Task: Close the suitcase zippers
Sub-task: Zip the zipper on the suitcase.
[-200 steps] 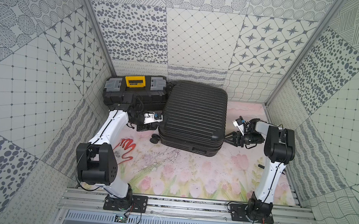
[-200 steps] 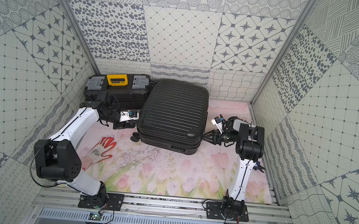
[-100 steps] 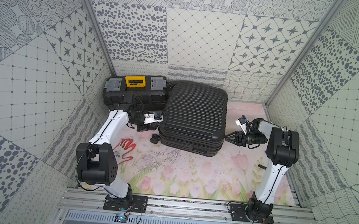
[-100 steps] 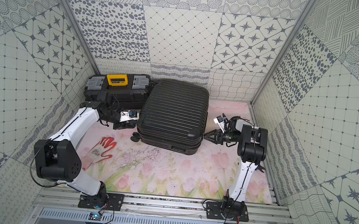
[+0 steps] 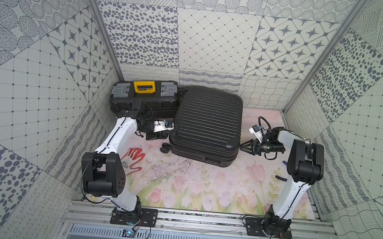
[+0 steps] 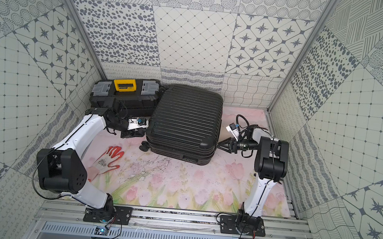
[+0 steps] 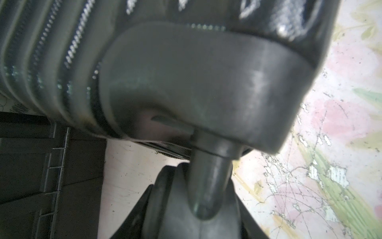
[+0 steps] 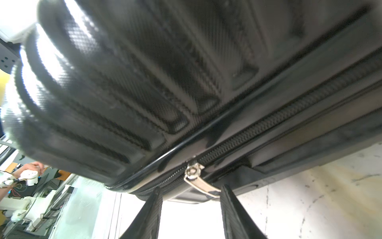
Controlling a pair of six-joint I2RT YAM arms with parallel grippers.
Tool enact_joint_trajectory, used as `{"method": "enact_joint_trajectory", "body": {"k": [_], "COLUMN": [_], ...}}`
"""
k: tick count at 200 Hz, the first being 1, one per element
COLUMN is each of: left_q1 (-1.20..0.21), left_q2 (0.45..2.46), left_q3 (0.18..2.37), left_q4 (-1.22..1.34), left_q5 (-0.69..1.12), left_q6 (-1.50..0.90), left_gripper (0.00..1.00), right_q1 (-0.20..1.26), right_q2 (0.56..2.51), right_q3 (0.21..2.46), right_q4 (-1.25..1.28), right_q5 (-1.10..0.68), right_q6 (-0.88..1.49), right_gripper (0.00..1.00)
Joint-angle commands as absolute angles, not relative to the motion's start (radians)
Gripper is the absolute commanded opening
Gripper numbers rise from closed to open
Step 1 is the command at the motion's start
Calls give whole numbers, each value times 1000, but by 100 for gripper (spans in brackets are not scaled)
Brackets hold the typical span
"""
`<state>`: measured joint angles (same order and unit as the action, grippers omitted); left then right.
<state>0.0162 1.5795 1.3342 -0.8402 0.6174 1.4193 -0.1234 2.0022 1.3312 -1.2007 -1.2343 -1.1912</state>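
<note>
The black ribbed suitcase (image 5: 206, 123) (image 6: 185, 122) lies flat with its lid down in both top views. My left gripper (image 5: 159, 136) (image 6: 135, 133) is at its left side. In the left wrist view the left gripper (image 7: 191, 219) is shut on a suitcase wheel (image 7: 175, 207), with the suitcase's smooth corner above it. My right gripper (image 5: 242, 147) (image 6: 219, 145) is at the front right corner. In the right wrist view the right gripper (image 8: 190, 188) is open, and a silver zipper pull (image 8: 198, 182) hangs from the track (image 8: 268, 122), touching one finger (image 8: 229, 204).
A black toolbox with a yellow handle (image 5: 144, 97) stands against the back wall, left of the suitcase. A red and white glove (image 5: 135, 157) lies on the floral mat (image 5: 203, 185) by the left arm. Patterned walls close in on three sides.
My right arm's elbow has swung slightly to the right and its jaws have spread a little beside the zipper pull. The left arm and the suitcase have not moved.
</note>
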Motion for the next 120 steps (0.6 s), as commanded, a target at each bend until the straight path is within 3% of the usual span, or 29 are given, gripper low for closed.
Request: {"method": "enact_joint_trajectory", "body": {"k": [1,76,120], "left_q1": [20,19,13], "left_q2": [1592,1583,1598], "left_q3": [1342,1331,1343], "left_q4": [-830,-827,-825], "left_q5": [569,566,572], "left_q6": [1219,1220,1218], "left_gripper": [0,0,0], "right_q1": [-107,-58,-34], "right_q2": [1979,1860,1782], "right_q3": [1334,1211,1115], "right_q4": [-1138,-858,-732], "right_q5": [-1204,-1101,-1088], "right_q6": [-1160,-1037,-988], "right_gripper": [48,47,37]}}
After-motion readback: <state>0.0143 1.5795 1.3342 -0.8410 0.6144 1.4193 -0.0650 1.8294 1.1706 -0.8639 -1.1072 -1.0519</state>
